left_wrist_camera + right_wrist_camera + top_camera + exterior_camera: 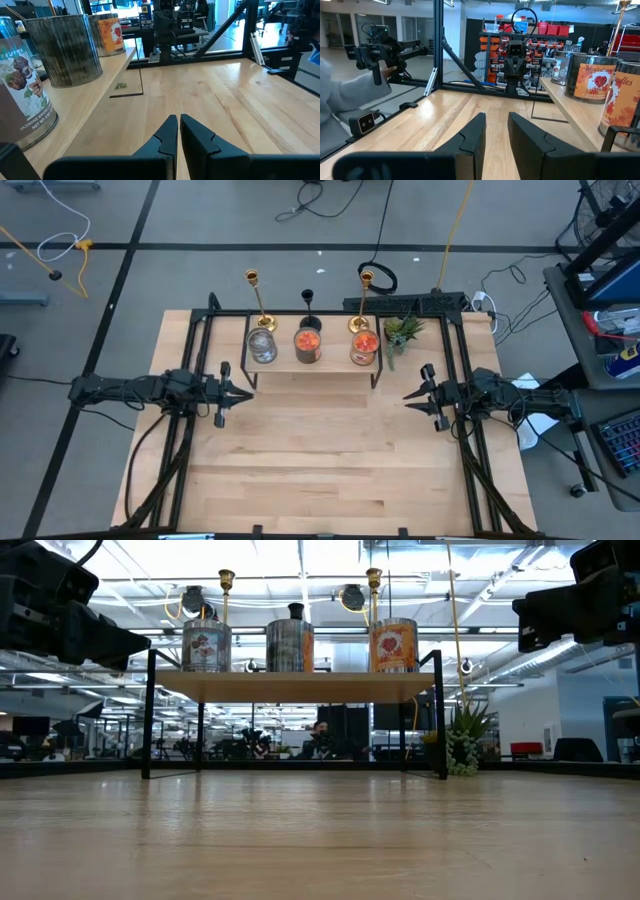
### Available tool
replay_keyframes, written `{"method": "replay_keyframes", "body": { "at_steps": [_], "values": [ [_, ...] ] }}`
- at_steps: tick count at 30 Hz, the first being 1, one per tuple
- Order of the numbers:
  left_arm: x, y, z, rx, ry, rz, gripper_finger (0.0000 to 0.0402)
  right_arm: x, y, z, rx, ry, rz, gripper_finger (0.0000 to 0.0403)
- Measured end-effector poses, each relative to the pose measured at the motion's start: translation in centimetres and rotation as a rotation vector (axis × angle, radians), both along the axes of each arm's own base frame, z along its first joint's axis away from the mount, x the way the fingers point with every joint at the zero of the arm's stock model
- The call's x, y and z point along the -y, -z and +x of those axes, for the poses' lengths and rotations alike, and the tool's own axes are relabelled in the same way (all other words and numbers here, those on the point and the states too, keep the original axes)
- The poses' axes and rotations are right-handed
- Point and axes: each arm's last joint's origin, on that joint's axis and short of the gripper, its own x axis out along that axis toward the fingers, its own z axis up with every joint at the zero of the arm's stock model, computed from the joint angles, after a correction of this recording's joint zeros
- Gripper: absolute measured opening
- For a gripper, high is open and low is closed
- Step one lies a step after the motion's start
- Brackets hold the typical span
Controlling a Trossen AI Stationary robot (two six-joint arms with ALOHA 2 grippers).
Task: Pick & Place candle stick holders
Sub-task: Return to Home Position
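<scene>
Two slim gold candle stick holders [257,300] [363,298] and a shorter black one [309,310] stand on their round bases at the back of a low wooden shelf [312,366], behind three candle jars. In the low view only their tops show above the jars: gold [226,580], gold [373,578] and black [296,611]. My left gripper [246,392] hovers shut in front of the shelf's left end. My right gripper [407,396] hovers a little open in front of its right end. Both are empty and point toward each other.
Three candle jars [262,346] [308,345] [364,346] stand in a row along the shelf's front. A small green plant [400,330] stands to the right of the shelf. The shelf stands on thin black legs [148,715]. Bare wooden tabletop [320,460] lies between the grippers and the near edge.
</scene>
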Motion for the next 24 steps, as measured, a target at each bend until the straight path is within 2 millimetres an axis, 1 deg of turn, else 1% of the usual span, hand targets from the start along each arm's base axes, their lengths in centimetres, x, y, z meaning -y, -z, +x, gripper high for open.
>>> {"method": "replay_keyframes", "body": {
  "at_steps": [12, 24],
  "values": [
    [0.07, -0.01, 0.0, 0.001, 0.007, 0.0, 0.0026, -0.01, 0.0, 0.0, 0.0, -0.001, 0.0, 0.0077],
    [0.76, -0.01, -0.05, 0.001, 0.075, 0.0, 0.0026, -0.01, 0.0, 0.0, 0.0, -0.001, 0.0, 0.0077]
  ]
}}
